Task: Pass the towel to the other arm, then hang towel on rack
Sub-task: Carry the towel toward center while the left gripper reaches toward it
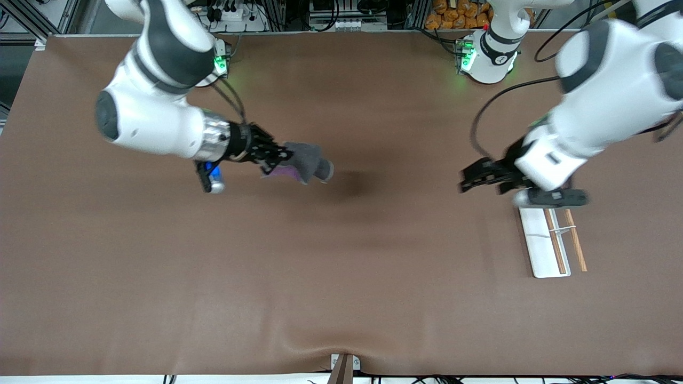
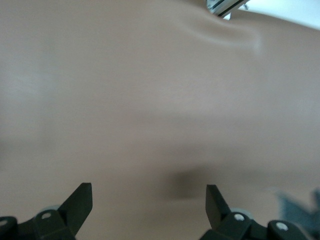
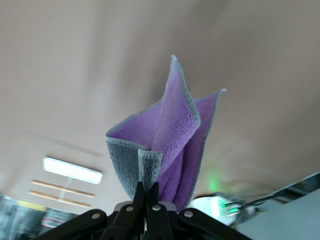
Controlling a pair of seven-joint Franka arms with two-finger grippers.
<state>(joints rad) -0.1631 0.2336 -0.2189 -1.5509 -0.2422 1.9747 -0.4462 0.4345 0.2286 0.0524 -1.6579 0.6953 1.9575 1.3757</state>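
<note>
- Now your right hand point(image 1: 278, 156) pinches the towel point(image 1: 305, 161) up over the table's point(image 1: 341, 277) middle
- Your left hand point(image 1: 472, 178) hangs spread wide just beside the rack point(image 1: 547, 242)

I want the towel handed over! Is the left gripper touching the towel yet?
Apart. The front view shows the open left gripper near the rack, with bare table between it and the towel in the right gripper.

The towel point(image 1: 305, 161) is a small soft cloth, grey on one side and purple on the other. It is bunched up and hangs in the air, left of the middle of the front view. The rack point(image 1: 545, 242) stands upright at the lower right, a white plate with two thin brown rods.
</note>
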